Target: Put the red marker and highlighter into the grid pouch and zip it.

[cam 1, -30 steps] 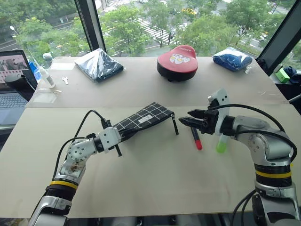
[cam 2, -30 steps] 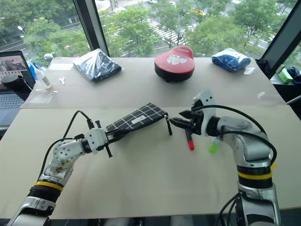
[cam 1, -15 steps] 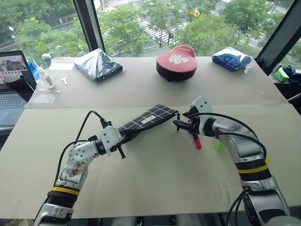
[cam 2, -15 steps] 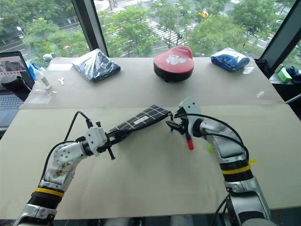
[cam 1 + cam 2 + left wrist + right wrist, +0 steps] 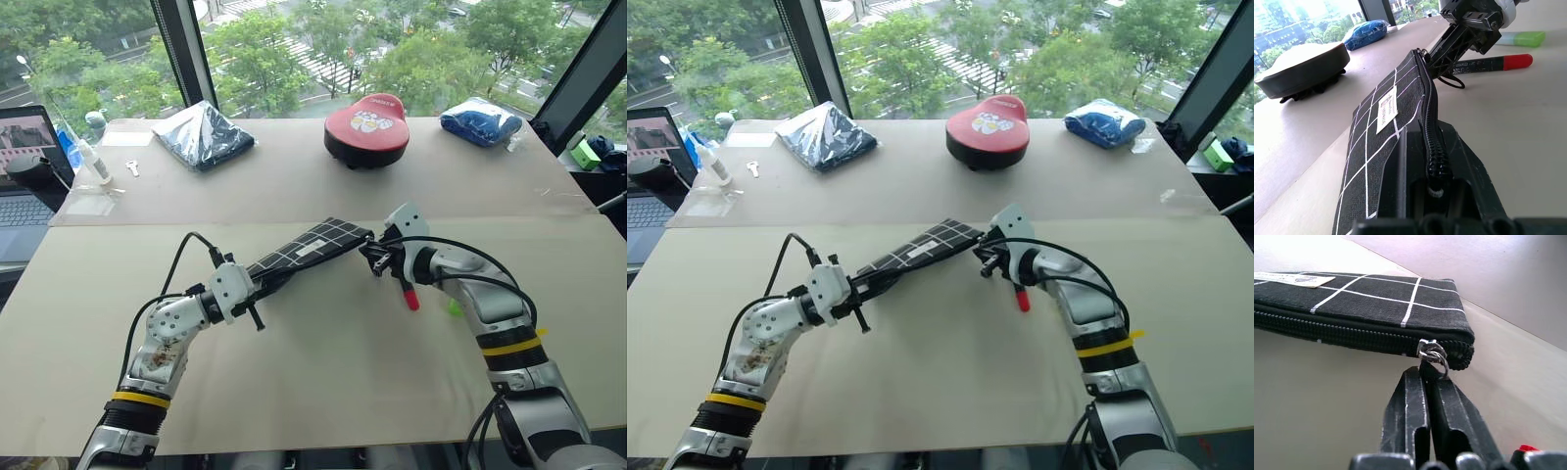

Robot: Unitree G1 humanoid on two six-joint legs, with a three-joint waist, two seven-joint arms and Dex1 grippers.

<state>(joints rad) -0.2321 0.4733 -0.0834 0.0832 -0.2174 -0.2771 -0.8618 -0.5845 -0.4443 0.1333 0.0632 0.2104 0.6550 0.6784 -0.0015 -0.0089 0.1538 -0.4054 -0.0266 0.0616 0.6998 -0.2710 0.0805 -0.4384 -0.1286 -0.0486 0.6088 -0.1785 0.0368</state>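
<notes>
The grid pouch (image 5: 312,247), black with white lines and a small white label, is held slanted above the table with its zipper shut. My left gripper (image 5: 258,283) is shut on its near left end. At the far right end my right gripper (image 5: 375,257) is shut on the zipper pull strap (image 5: 1431,352), just below the metal ring. The red marker (image 5: 409,292) lies on the table beside the right gripper, red end toward me. The green highlighter (image 5: 454,306) lies to the right of the marker, mostly hidden behind my right forearm; its green end shows in the left wrist view (image 5: 1523,38).
On the far half of the table sit a red and black cushion (image 5: 368,127), a dark shiny wrapped bundle (image 5: 204,132) and a blue bundle (image 5: 481,120). A laptop (image 5: 24,166) and a small bottle (image 5: 95,157) stand at the far left edge.
My right gripper moved left from above the marker to the pouch's right end and went from open to shut on the zipper pull. The left gripper kept its grip in place.
</notes>
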